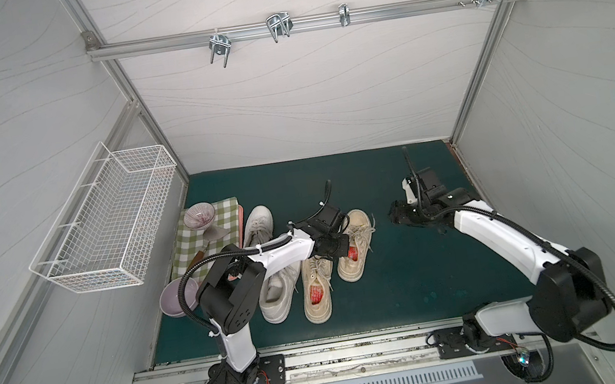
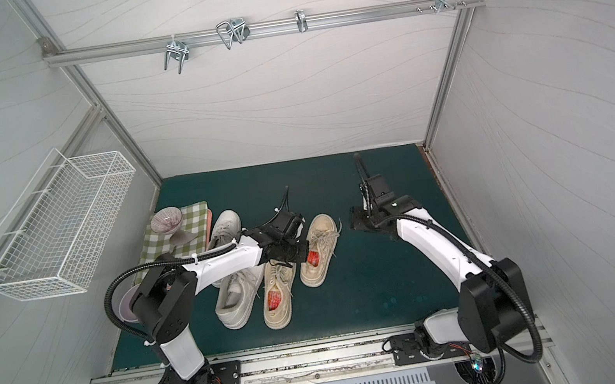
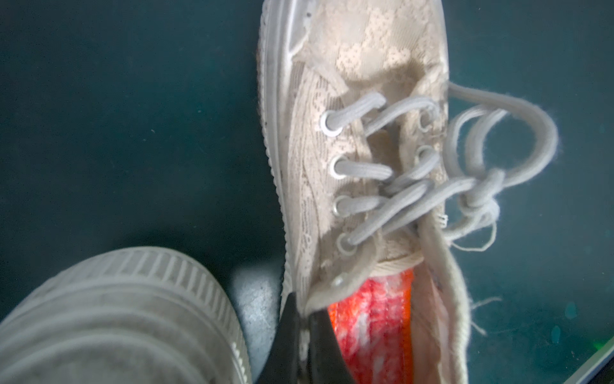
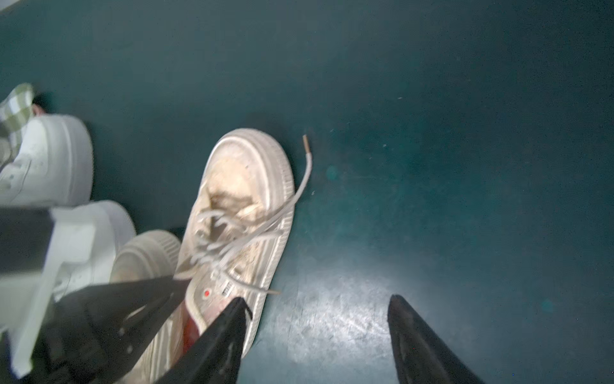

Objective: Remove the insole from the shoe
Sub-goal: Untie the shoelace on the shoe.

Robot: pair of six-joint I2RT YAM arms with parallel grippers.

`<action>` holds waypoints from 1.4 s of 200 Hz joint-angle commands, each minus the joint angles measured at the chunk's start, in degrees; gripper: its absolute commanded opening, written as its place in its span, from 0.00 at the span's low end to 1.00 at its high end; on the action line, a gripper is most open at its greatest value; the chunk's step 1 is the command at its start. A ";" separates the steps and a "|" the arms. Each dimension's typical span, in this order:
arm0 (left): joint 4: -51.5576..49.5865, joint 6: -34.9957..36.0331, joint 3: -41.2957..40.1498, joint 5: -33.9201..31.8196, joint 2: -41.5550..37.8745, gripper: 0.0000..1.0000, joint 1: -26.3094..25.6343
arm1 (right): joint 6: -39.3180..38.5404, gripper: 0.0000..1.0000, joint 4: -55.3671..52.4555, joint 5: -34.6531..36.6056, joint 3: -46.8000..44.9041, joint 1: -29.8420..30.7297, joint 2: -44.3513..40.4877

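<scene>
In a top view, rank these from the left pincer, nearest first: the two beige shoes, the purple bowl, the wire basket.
1. Far beige shoe: its collar is clamped in the left pincer.
2. Near beige shoe: just toward the robot's base.
3. Purple bowl: table's left edge.
4. Wire basket: on the left wall.

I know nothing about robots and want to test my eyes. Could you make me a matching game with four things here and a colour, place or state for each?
Things:
1. insole
2. cloth
3. basket
4. right fingers

Descriptions:
a. hung on the side wall
b. apart, holding nothing
c. red
d. green checks

Pairs: 1-c, 2-d, 3-a, 4-b.
</scene>
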 commanded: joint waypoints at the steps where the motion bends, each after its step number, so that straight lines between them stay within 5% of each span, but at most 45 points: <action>1: 2.06 0.45 1.16 1.22 -2.29 0.00 -0.22 | -3.12 0.65 0.14 -2.85 -3.23 2.77 -2.20; 83: 1.36 0.28 1.09 1.26 -2.01 0.00 -0.71 | -2.35 0.46 12.67 -12.64 -7.95 8.16 6.05; 210: 1.36 0.29 0.80 1.07 -1.96 0.00 -1.54 | -1.30 0.20 15.66 -9.66 -3.29 10.17 17.13; 280: 0.08 -0.66 0.45 -3.50 -3.18 0.00 -1.44 | -0.82 0.03 13.24 -4.47 -4.28 10.49 15.35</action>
